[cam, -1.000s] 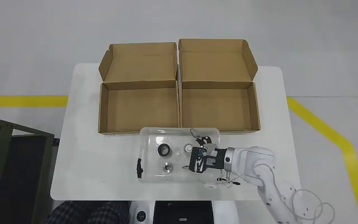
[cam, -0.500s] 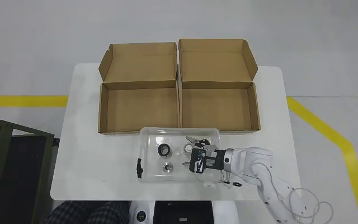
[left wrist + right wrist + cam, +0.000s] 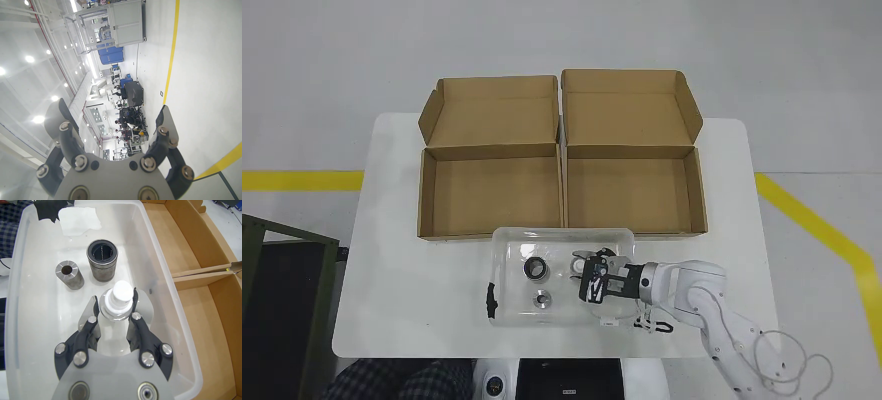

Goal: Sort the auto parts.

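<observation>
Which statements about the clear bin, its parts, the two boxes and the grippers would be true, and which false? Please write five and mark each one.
1. The right gripper is placed around the white-capped part. True.
2. The linear bearing stands upright in the clear bin. True.
3. The steel bushing lies outside the bin. False: it stands in the bin, beside the bearing.
4. The left box and the right box both hold parts. False: no part is seen in either.
5. The left gripper holds a part. False: it is open and holds nothing.
</observation>
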